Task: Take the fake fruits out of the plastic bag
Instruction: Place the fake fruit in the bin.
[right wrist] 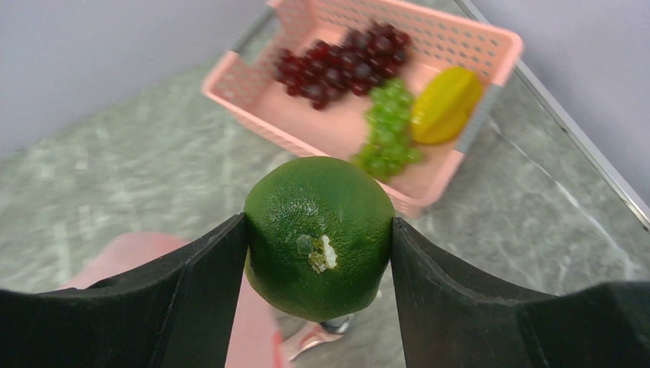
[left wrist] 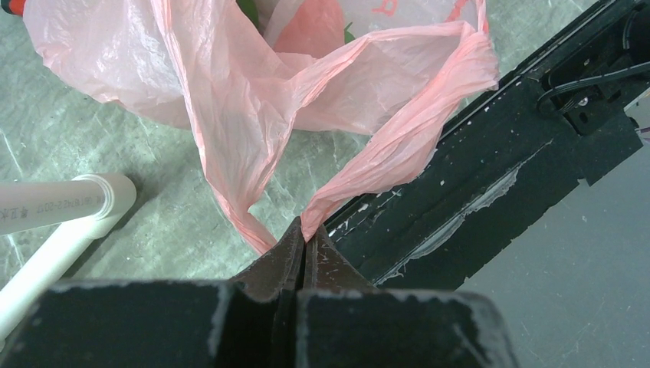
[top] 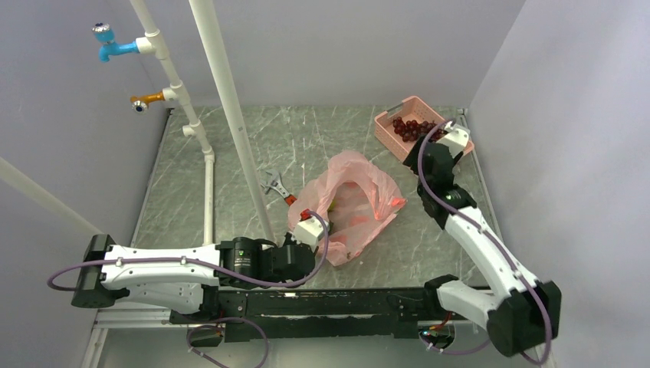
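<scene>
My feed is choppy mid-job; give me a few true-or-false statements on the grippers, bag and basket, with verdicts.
1. The right gripper holds a round green fruit. True.
2. The basket is empty. False: it holds red grapes, green grapes and a yellow fruit.
3. The left gripper is shut on the bag. True.
4. The wrench lies in the basket. False: it lies on the table beside the bag.

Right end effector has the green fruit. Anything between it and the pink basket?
Nothing visible. The green fruit sits clamped in the right end effector, with only bare table between it and the basket. Inside the basket lie dark grapes, green grapes and a yellow fruit; part of its floor is bare.
</scene>
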